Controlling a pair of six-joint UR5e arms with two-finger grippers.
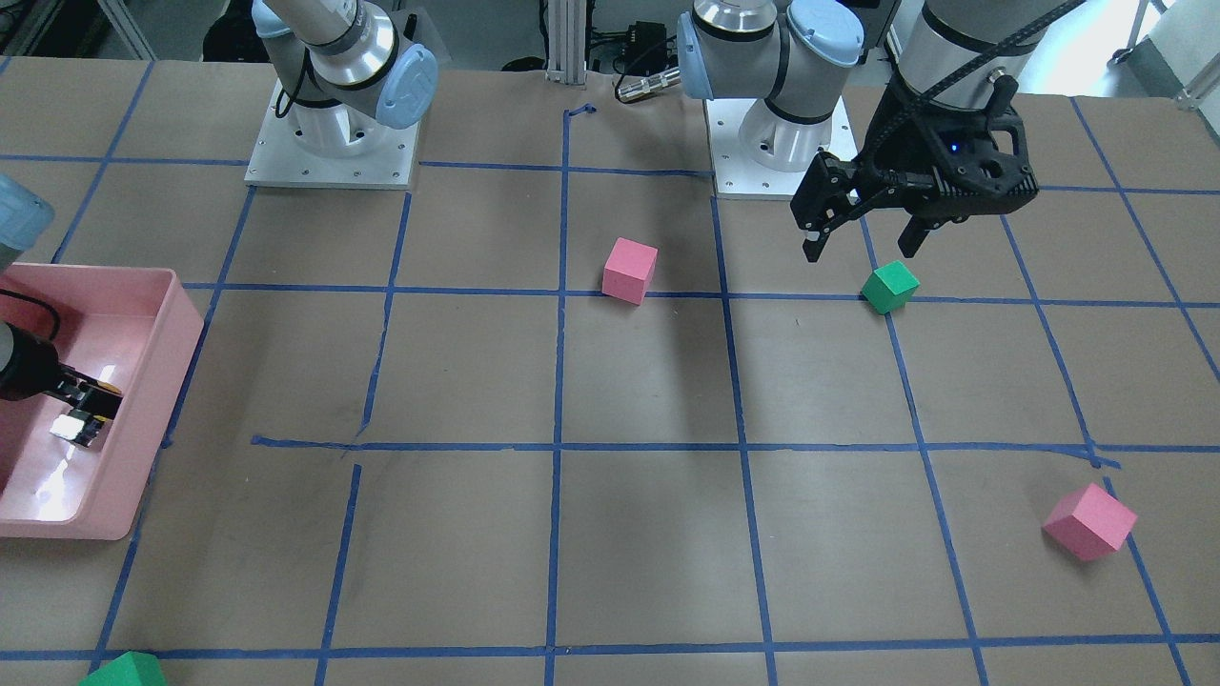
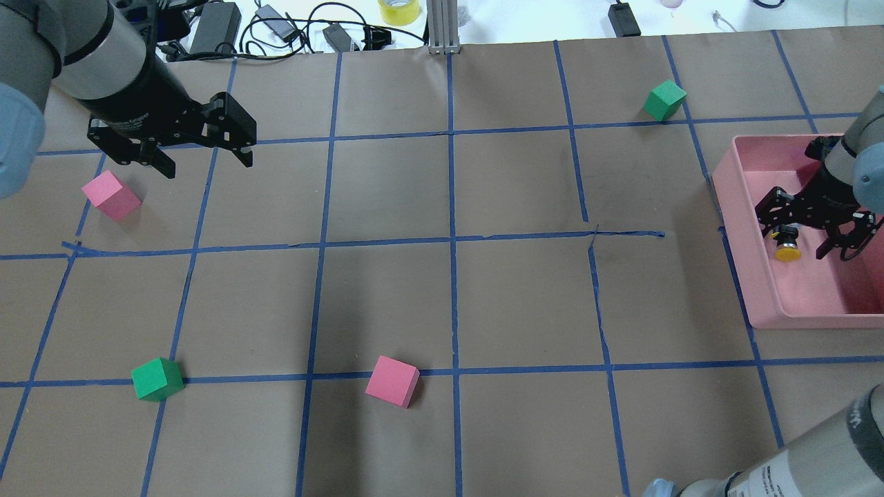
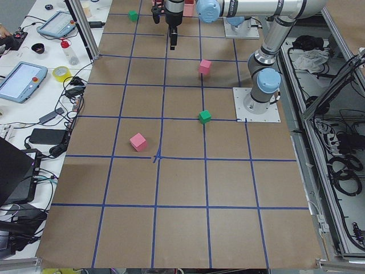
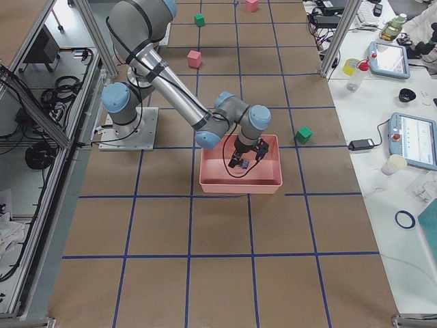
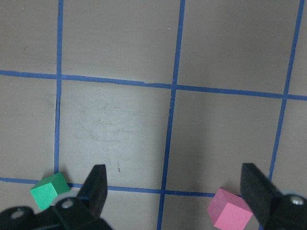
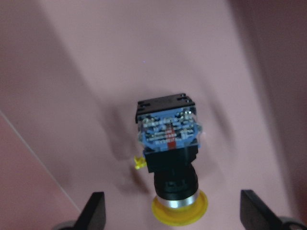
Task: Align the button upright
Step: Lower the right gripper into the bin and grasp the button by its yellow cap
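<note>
We are finding the button (image 6: 170, 158) lying on its side, not upright, inside the pink tray (image 2: 829, 321). In the right wrist view its yellow cap is pointing toward the lower edge, the black body is sitting above it, and the contact block with blue and red markings is facing the camera. It appears to be resting on the tray floor, though the overhead view is too small for us to confirm contact.

The right gripper (image 2: 801, 241) is hanging inside the tray over the button with its jaws released. Its two fingers (image 6: 93, 211) are standing wide on either side of the button, clear of it in the wrist view, and are gripping nothing.

The tray is sitting on the tabletop (image 2: 387, 304) at the robot's right end. A green cube (image 2: 665, 100) is lying near the tray's far corner, apart from it.

The left gripper (image 2: 207, 166) is hovering above the tabletop on the robot's left, jaws spread and empty. We are noting a pink cube (image 2: 110, 195) near it, a second green cube (image 2: 157, 378) nearer the robot's base, and a second pink cube (image 2: 392, 381) close to the tabletop's centre line. Blue tape (image 2: 452, 207) is marking the brown tabletop in a grid.
</note>
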